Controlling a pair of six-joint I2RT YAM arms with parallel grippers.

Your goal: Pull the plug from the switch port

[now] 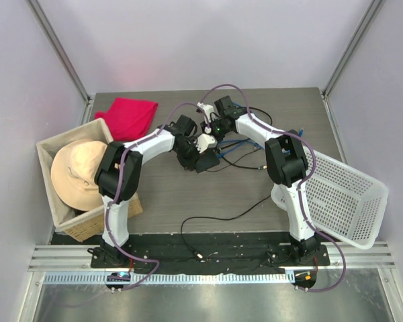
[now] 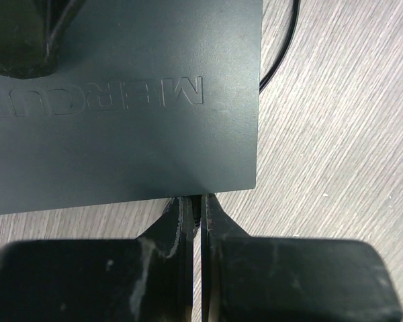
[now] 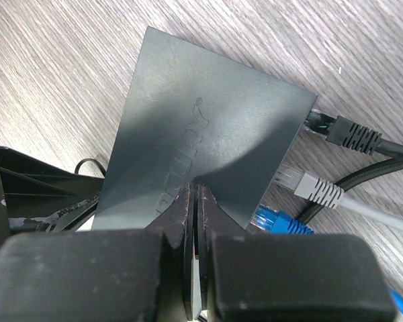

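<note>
1. The switch lies flat on the table, about mid-table, with both arms bent in over it. The left gripper has its fingers together with the black power plug between them, tips right at an edge of the box. The right gripper is closed and empty, tips over the lid by the raised lettering. I cannot tell whether it presses down or only hovers.
2. The left gripper has the power plug, so the right one need not open or shift toward the socket edge. If it lifts off first, the box may be left unbraced.
3. Three plugs sit side by side: black plug, grey plug and blue plug. The task names only one, so taking the wrong one is a real risk.
4. They are packed close. Opened fingers could nudge a neighbour, or close on two at once.
5. These look like clip-latched plugs, though I cannot see any tab. Pulling with a latch engaged would drag the whole switch or strain the lead.
6. The box looks light and the tabletop smooth. With the left tips on the power plug, a pull could make the switch slide or pivot with them.
7. Grabbing the cord behind a plug instead of its body could make the fingers slip along it.
8. The two wrists are crowded together, so a sideways move could knock one against the other.
</note>
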